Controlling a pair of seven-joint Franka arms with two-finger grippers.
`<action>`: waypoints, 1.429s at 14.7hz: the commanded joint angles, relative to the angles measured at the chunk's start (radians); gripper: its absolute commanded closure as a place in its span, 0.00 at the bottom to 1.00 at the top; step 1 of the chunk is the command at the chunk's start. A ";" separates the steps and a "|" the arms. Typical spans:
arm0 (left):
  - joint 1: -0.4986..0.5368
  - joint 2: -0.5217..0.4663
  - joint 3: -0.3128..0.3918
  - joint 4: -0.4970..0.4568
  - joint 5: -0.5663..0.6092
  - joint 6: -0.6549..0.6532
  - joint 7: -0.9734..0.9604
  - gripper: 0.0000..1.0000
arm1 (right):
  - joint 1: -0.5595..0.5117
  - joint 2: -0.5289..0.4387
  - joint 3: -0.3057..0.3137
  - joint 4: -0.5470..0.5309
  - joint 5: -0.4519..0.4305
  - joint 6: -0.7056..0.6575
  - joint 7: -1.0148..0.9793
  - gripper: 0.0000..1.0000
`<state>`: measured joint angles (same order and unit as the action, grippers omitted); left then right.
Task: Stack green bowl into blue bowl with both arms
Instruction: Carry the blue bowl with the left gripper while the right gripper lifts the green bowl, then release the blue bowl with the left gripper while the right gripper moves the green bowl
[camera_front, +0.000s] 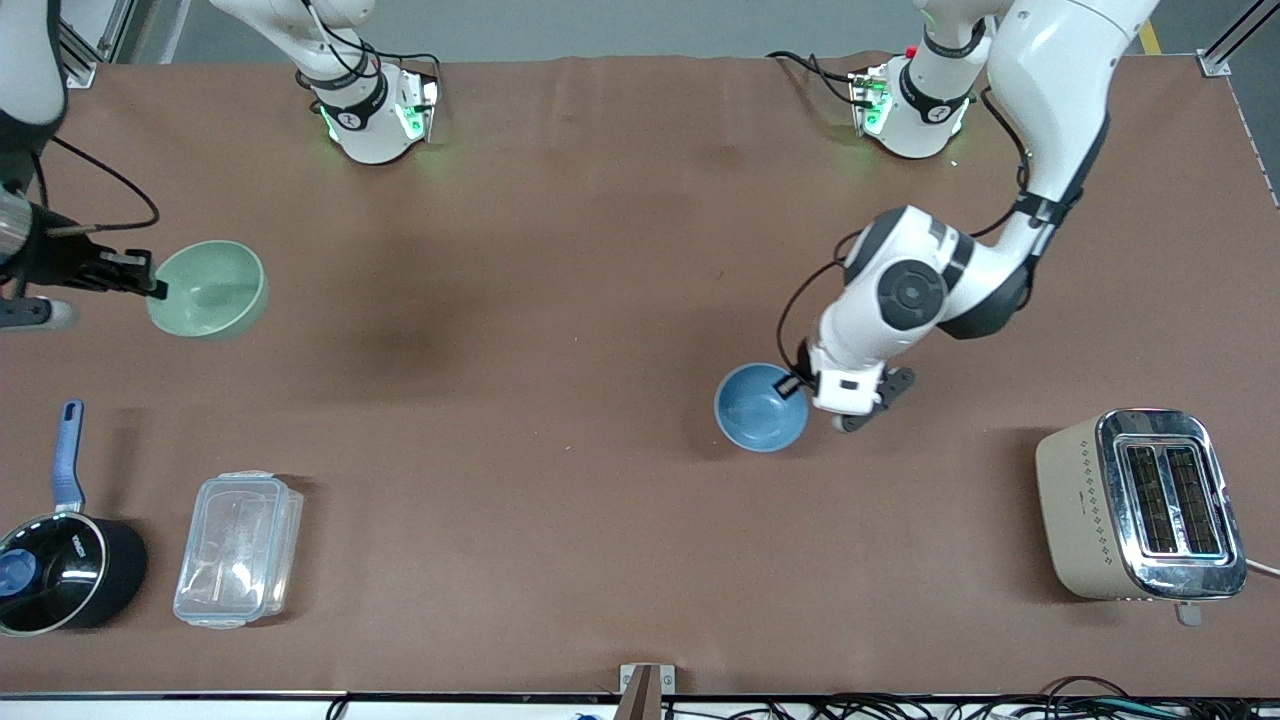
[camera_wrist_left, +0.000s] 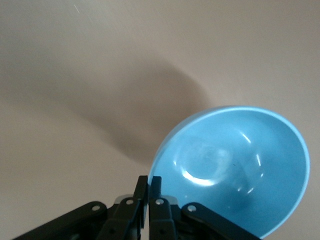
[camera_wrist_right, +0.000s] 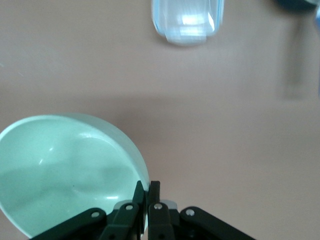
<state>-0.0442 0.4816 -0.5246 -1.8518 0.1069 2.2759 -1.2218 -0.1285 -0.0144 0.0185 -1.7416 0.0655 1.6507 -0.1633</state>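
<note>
The pale green bowl (camera_front: 208, 288) is held by its rim in my right gripper (camera_front: 155, 287), tilted and up off the table toward the right arm's end. In the right wrist view the fingers (camera_wrist_right: 147, 185) pinch the rim of the green bowl (camera_wrist_right: 65, 165), one inside and one outside. The light-blue bowl (camera_front: 760, 407) is held by its rim in my left gripper (camera_front: 797, 385), a little above the table toward the left arm's end. In the left wrist view the gripper (camera_wrist_left: 149, 180) is shut on the rim of the blue bowl (camera_wrist_left: 235, 170), whose shadow lies apart on the table.
A beige toaster (camera_front: 1140, 505) stands near the front edge at the left arm's end. A black saucepan with a blue handle (camera_front: 60, 570) and a clear plastic container (camera_front: 238, 548) sit near the front edge at the right arm's end. The container also shows in the right wrist view (camera_wrist_right: 187, 20).
</note>
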 joint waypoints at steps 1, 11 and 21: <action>-0.144 0.098 0.003 0.106 0.023 -0.001 -0.132 1.00 | 0.084 0.036 0.006 0.097 0.007 -0.032 0.118 0.97; -0.306 0.258 0.023 0.174 0.112 0.129 -0.188 0.85 | 0.459 0.073 0.008 0.086 0.029 0.009 0.496 0.97; -0.064 0.085 0.025 0.391 0.142 -0.251 0.064 0.00 | 0.633 0.256 0.008 -0.049 0.140 0.239 0.758 0.98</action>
<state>-0.1823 0.6302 -0.4968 -1.4988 0.2317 2.1331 -1.2637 0.4665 0.2034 0.0352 -1.7862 0.1786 1.8351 0.4906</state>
